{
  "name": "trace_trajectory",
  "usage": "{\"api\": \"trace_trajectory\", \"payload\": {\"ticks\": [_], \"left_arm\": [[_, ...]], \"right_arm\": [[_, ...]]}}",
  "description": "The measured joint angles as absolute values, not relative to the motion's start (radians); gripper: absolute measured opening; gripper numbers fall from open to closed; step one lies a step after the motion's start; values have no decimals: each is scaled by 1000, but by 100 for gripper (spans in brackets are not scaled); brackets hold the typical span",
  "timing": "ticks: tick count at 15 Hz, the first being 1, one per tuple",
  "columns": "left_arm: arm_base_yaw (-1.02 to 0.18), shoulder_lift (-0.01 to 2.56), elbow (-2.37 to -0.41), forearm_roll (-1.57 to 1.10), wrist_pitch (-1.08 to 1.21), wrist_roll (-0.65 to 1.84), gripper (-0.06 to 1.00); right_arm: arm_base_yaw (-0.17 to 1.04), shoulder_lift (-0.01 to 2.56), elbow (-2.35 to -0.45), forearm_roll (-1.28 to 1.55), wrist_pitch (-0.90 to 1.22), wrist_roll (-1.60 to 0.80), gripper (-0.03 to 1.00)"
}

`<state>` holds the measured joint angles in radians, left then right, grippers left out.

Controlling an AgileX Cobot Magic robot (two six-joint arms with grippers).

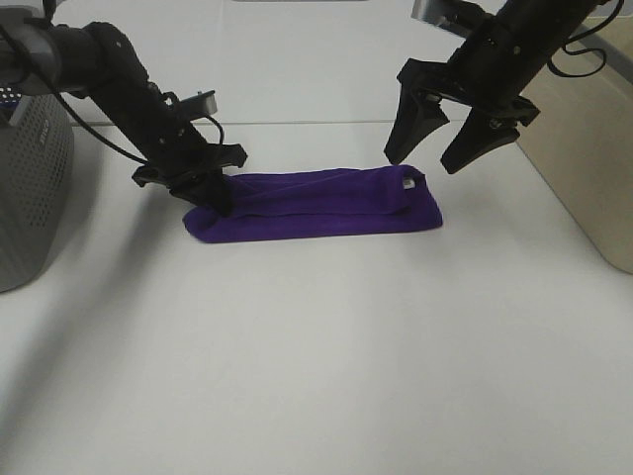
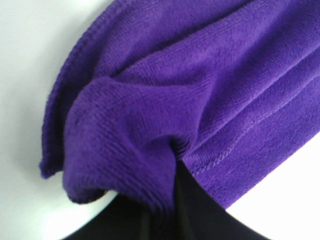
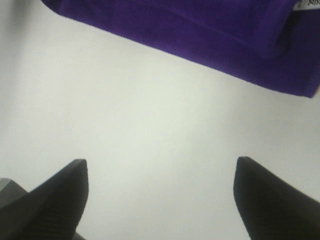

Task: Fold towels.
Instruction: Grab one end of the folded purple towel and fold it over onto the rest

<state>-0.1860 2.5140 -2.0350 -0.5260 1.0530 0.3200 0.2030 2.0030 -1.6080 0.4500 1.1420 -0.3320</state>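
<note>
The left gripper [image 1: 212, 194] is clamping the bunched left end of the towel [image 1: 316, 206], the cloth puckering against its dark fingers [image 2: 187, 210]. The right gripper [image 1: 422, 163] is hanging just above the towel's right end, jaws spread wide and gripping nothing. A small white tag [image 1: 407, 183] is showing at that end, its print too small to read. The towel is lying mid-table on the smooth white table [image 1: 316, 376], between a grey perforated basket [image 1: 25, 188] and a beige box [image 1: 588, 148]. Deep purple and velvety, it is sitting folded into a long band with a stitched hem
</note>
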Motion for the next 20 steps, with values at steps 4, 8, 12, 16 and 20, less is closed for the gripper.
{"api": "trace_trajectory", "payload": {"ticks": [4, 8, 12, 16, 20], "left_arm": [[-149, 2413, -2035, -421, 1140, 322, 4], [-183, 2369, -2035, -570, 1128, 404, 4], [-319, 2461, -2110, -643, 1004, 402, 4], [-352, 2535, -2236, -645, 1008, 334, 4], [-395, 2559, -2272, -702, 1022, 326, 12]], "right_arm": [[203, 2003, -1608, 449, 1206, -331, 79], [203, 2003, -1608, 451, 1213, -331, 79], [203, 1962, -1608, 466, 1216, -330, 79], [203, 1904, -1608, 476, 1217, -330, 79], [203, 1865, -1608, 483, 1217, -330, 79]]}}
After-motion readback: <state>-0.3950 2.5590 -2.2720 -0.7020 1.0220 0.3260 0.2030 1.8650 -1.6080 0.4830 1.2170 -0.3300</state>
